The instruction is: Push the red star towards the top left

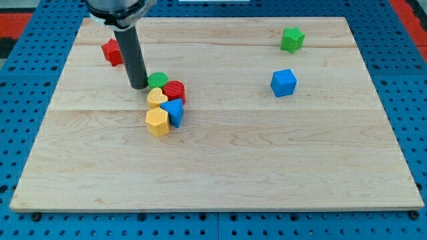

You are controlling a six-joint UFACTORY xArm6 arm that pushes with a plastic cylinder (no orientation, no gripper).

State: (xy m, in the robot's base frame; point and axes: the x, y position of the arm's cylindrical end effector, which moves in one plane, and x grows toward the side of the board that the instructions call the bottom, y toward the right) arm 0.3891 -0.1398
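Note:
The red star (pixel 111 51) lies near the board's top left, partly hidden behind my dark rod. My tip (pixel 139 87) rests on the board below and to the right of the star, a short gap away from it. The tip stands just left of a green round block (pixel 159 80), close to touching it.
A cluster sits right of the tip: the green round block, a red round block (pixel 175 90), a yellow heart (pixel 157 99), a blue triangular block (pixel 175 111) and a yellow hexagon (pixel 157 123). A green star (pixel 291 39) and a blue cube (pixel 283 83) lie at the right. The wooden board (pixel 267 153) has edges all round.

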